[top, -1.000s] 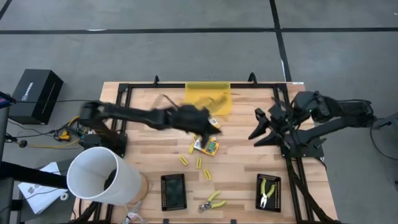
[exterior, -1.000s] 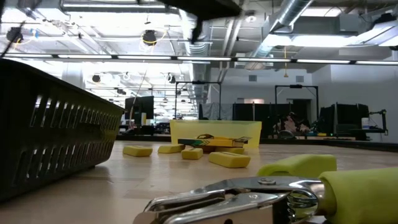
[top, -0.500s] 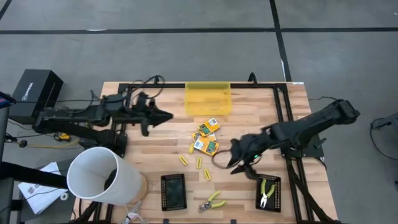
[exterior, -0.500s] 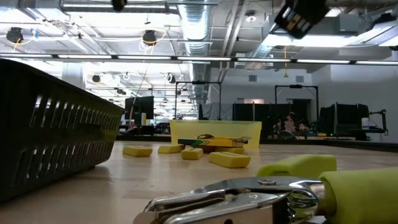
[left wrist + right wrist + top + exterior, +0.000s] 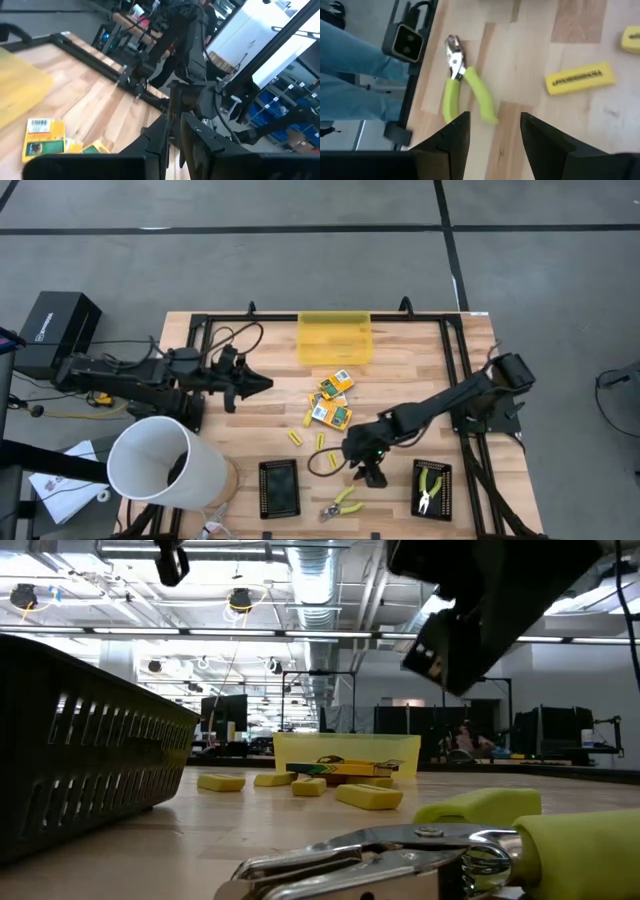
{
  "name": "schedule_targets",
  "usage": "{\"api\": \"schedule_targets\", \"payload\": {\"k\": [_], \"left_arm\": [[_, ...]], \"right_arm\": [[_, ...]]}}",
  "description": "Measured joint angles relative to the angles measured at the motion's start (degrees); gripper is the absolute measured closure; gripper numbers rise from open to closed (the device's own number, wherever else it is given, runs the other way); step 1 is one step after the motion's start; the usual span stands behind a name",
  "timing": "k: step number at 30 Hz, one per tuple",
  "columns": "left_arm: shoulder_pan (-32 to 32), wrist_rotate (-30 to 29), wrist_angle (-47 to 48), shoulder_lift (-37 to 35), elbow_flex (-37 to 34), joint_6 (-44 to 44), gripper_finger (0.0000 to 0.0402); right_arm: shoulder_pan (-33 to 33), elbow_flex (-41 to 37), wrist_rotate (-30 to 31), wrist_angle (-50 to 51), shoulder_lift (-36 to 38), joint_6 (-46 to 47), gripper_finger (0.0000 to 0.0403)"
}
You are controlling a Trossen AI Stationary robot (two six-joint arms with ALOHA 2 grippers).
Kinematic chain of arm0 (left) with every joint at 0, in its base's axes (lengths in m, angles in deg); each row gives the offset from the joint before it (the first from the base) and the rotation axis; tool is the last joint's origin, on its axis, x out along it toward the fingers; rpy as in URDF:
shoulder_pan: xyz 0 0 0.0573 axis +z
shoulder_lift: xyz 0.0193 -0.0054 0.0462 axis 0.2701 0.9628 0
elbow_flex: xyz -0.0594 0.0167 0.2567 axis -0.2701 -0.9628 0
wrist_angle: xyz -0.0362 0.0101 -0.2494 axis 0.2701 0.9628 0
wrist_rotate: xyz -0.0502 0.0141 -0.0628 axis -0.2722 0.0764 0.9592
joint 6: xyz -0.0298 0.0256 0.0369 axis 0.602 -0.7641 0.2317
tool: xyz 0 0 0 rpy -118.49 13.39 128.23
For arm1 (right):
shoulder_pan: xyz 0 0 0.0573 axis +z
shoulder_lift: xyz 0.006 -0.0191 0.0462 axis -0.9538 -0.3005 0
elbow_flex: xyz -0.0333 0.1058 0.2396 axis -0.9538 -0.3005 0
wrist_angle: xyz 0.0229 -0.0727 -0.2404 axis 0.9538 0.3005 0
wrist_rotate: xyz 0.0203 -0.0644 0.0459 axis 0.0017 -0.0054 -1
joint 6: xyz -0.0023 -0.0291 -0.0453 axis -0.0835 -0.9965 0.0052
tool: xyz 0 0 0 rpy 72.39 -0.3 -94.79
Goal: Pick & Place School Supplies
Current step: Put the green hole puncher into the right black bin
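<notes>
R gripper (image 5: 371,476) above pliers (image 5: 342,502)

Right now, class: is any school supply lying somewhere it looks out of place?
One pair of pliers lies loose on the bare wood near the front edge, between the two black trays, while its twin sits inside the right tray. The right end effector hovers open just above the loose one.
</notes>
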Motion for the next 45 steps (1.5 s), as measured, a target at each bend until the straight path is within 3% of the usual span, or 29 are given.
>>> {"api": "schedule_targets", "payload": {"k": [16, 34, 45], "left_arm": [[-2.7, -0.6, -0.4, 0.1, -1.9, 1.0, 0.0352], [-2.7, -1.1, -0.5, 0.3, -1.9, 1.0, 0.0352], [-2.7, -1.2, -0.6, 0.3, -1.9, 0.8, 0.0352]], "right_arm": [[5.0, 1.5, -2.1, -4.3, -10.7, 1.9, 0.0238], [2.2, 3.8, -3.1, -6.0, -10.4, 2.6, 0.0235], [4.5, 4.1, -1.7, -7.5, -12.2, 3.5, 0.0235]]}}
